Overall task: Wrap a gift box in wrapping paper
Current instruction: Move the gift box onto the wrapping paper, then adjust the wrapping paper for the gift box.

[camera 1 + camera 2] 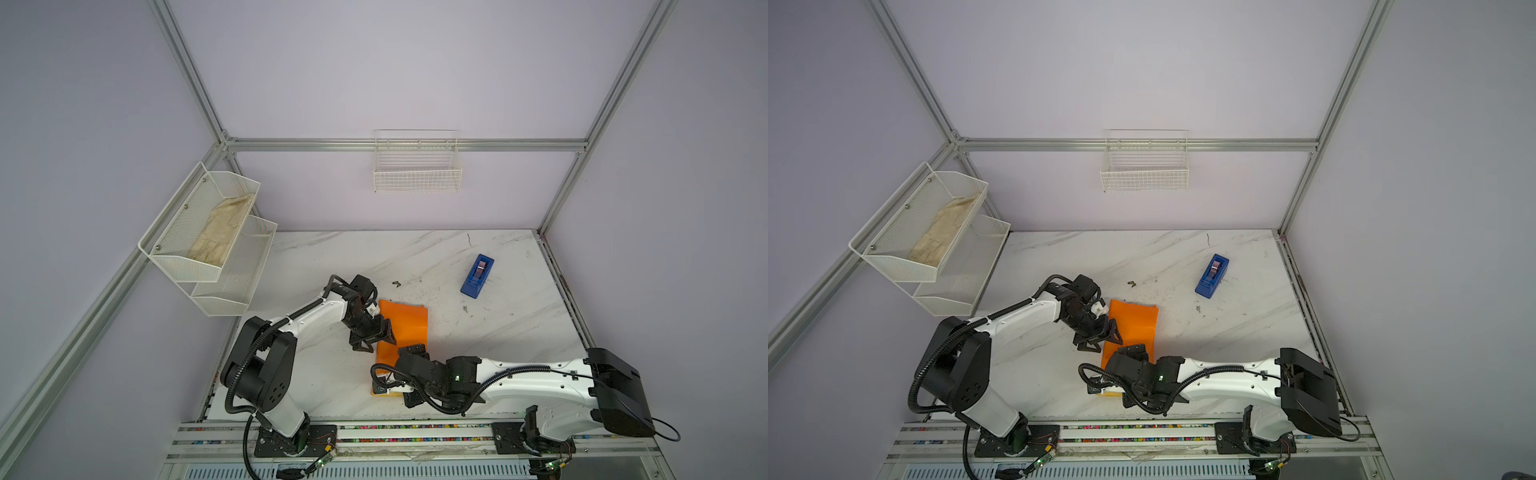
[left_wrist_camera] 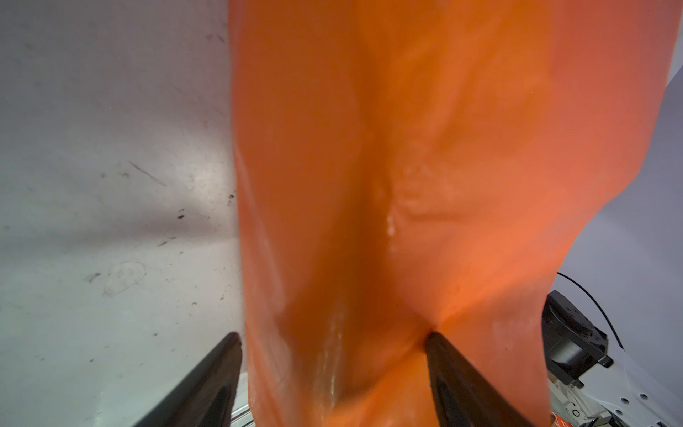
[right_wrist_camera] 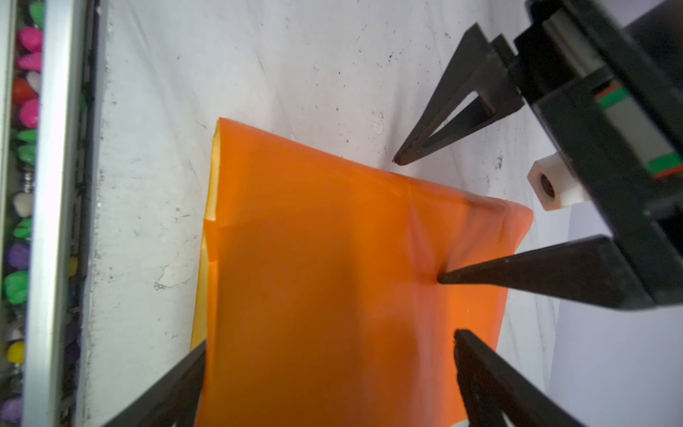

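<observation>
Folded wrapping paper (image 1: 405,328) is lying glossy orange side up on worktop (image 1: 478,332), long axis running 12-to-6 in both top views. No gift box is being shown in any view; likely hidden under fold, unconfirmed.

- At paper's 9 o'clock edge, left hand (image 1: 379,341) is being held with fingers apart. One fingertip (image 3: 449,277) is being pressed into paper, the other is off the sheet.
- At 6 o'clock end, right hand (image 1: 412,350) is spread wide. Paper is being straddled, nothing clamped.
- Left is judged nearer to the fold edge.
- Dimple and yellow underside strip (image 3: 211,185) are being shown by right wrist view.
- The tape dispenser (image 1: 477,276), at 2 o'clock, is being shown by top views only.
</observation>
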